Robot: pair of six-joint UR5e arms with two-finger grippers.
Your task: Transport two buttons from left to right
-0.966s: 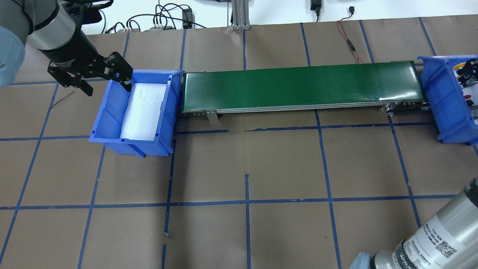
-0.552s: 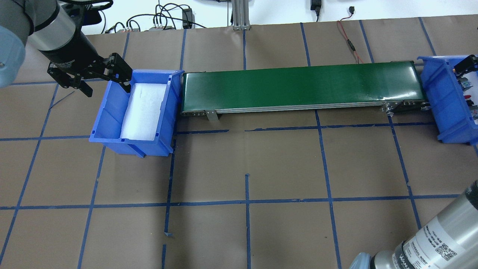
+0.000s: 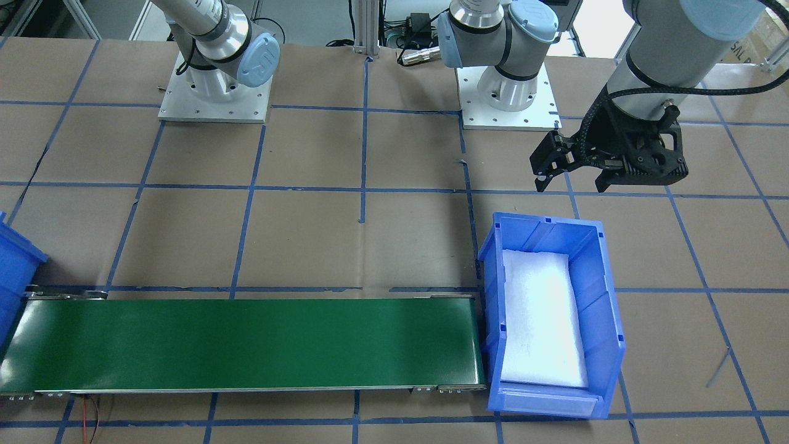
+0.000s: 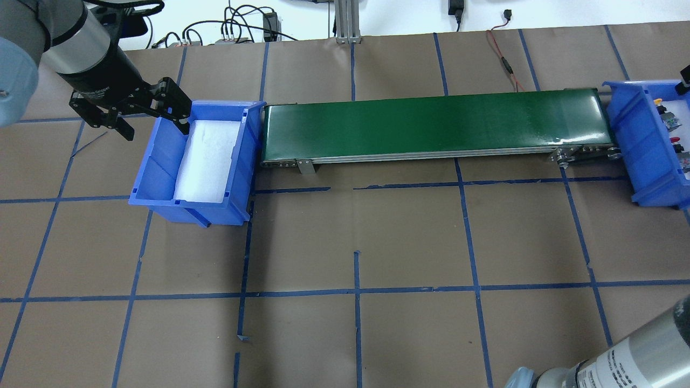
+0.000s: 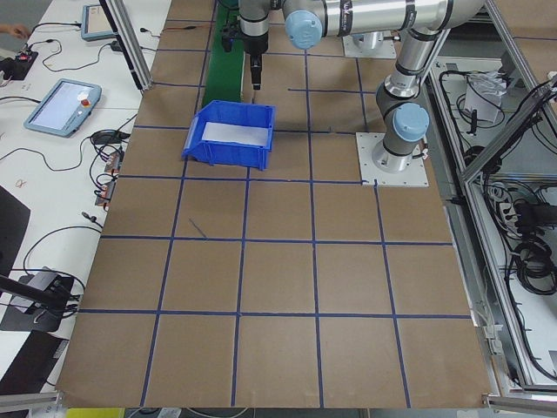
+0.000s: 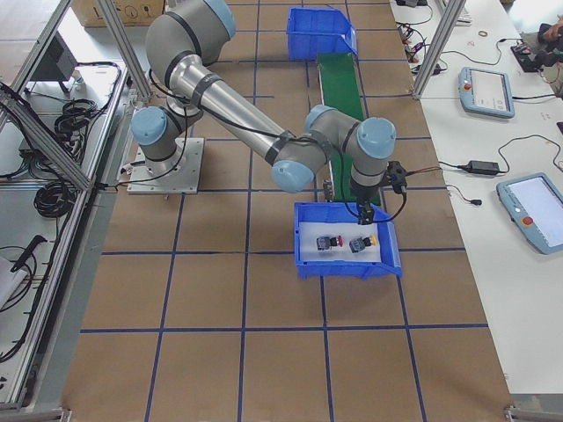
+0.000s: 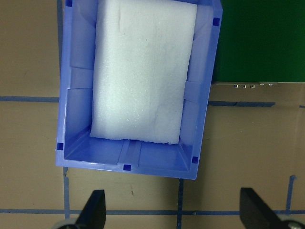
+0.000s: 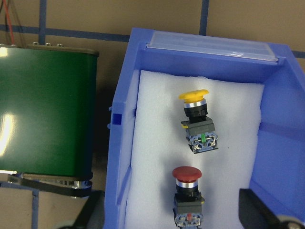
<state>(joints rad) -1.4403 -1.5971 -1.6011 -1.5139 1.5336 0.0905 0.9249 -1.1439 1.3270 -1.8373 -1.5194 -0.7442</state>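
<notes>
The yellow button (image 8: pixel 198 119) and the red button (image 8: pixel 187 191) lie on white foam in the right blue bin (image 8: pixel 121 143). They also show in the exterior right view, red (image 6: pixel 330 243) and yellow (image 6: pixel 362 242). My right gripper (image 8: pixel 174 217) is open and empty above this bin, apart from both buttons; it also shows in the exterior right view (image 6: pixel 365 211). My left gripper (image 4: pixel 153 123) is open and empty above the end of the left blue bin (image 4: pixel 161 156), as the front view (image 3: pixel 573 176) confirms. That bin holds only white foam (image 7: pixel 143 71).
A green conveyor belt (image 4: pixel 436 126) runs between the two bins. The table is brown paper with a blue tape grid. Both arm bases (image 3: pixel 212 92) stand on the robot's side. Cables lie along the table's far edge (image 4: pixel 237 29).
My right gripper has drawn away toward the right edge of the overhead view, almost out of it, and its forearm has dropped lower in that view. The left gripper has hardly moved.
</notes>
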